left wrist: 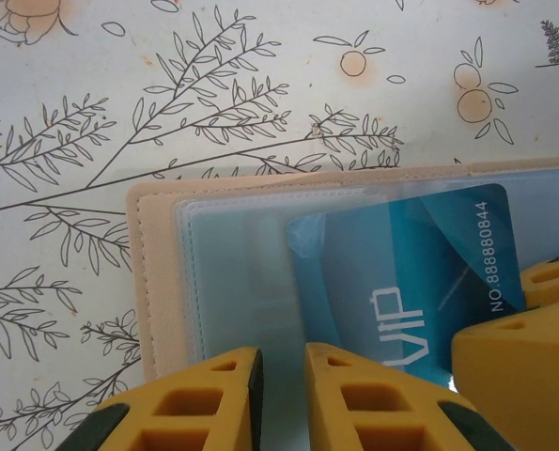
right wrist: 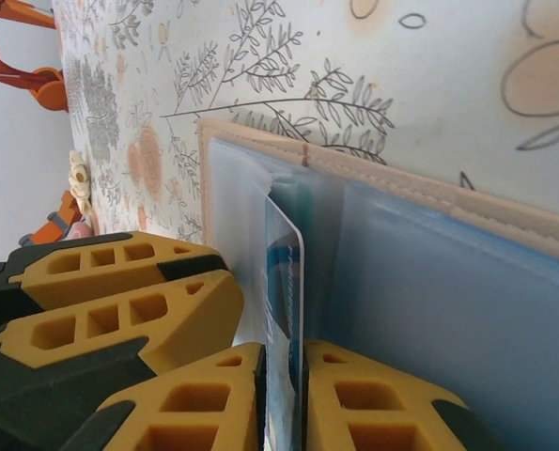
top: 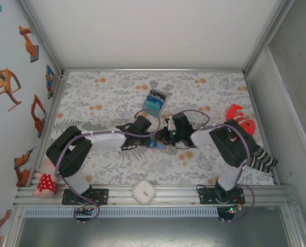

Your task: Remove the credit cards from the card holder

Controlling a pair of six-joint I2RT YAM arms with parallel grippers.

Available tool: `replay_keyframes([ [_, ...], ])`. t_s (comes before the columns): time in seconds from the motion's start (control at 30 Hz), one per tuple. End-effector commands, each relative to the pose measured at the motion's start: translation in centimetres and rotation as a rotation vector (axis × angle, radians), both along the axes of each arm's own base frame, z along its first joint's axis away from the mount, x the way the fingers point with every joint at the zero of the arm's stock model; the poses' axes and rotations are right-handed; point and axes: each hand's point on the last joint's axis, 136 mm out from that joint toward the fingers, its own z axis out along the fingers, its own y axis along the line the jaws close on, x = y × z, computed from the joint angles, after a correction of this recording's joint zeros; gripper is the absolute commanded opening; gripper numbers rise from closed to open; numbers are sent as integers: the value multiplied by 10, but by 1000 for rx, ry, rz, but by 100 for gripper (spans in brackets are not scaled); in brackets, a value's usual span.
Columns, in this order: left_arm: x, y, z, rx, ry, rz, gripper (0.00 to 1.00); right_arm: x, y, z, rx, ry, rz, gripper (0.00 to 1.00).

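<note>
The tan card holder (left wrist: 157, 272) lies open on the flowered cloth, its pale blue sleeve up. A blue credit card (left wrist: 411, 282) marked VIP sticks partly out of that sleeve. In the top view both grippers meet over the card holder (top: 159, 146) at mid-table. My left gripper (left wrist: 281, 362) is closed to a narrow gap, and the pale sleeve runs into that gap. My right gripper (right wrist: 284, 362) is shut on the credit card (right wrist: 284, 272), seen edge-on between its pads. The card holder's tan rim (right wrist: 429, 188) lies beyond. The right fingers (left wrist: 514, 366) overlap the card's near corner.
A clear box of blue and teal cards (top: 155, 101) lies just beyond the grippers. A white round clock (top: 143, 191) sits on the front rail. A red toy (top: 240, 118) and a striped sock (top: 261, 159) lie at the right, and a red spotted item (top: 45, 184) lies at the near left.
</note>
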Motion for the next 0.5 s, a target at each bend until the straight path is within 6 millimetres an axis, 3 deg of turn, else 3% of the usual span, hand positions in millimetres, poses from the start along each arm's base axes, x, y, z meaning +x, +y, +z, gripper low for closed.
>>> replay_keyframes([
  [0.0,-13,8,-16,34,55,-1,20,1,10,7,49,-17,17,17],
  [0.27,-11,14,-13,33,46,22,20,0,-6,-4,-75,-20,-5,8],
  [0.47,-8,18,-12,29,42,34,20,-3,-21,2,-135,-46,-14,4],
])
